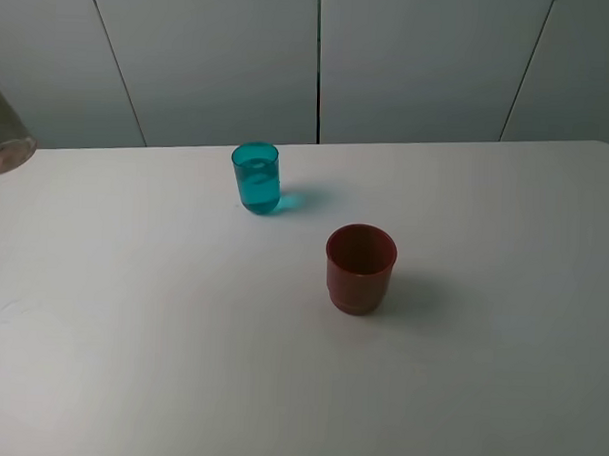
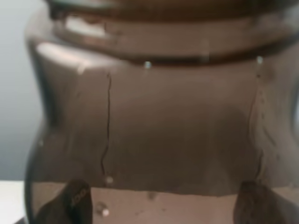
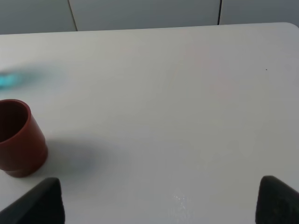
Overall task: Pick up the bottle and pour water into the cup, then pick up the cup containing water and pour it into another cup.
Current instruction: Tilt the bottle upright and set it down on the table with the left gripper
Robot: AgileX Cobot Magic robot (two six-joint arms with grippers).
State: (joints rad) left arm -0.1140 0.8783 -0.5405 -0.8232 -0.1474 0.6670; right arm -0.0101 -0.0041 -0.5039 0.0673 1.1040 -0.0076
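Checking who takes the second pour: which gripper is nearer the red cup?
Right. The right gripper hovers open with the red cup close beside it; the left gripper holds the bottle at the high view's far left edge.

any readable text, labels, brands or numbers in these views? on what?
Left claw, one finger: a small pale marking, too blurred to read.
Bottle: no label or print visible.
Teal cup: none.
Red cup: none.
Table and the wall panels behind it: none.
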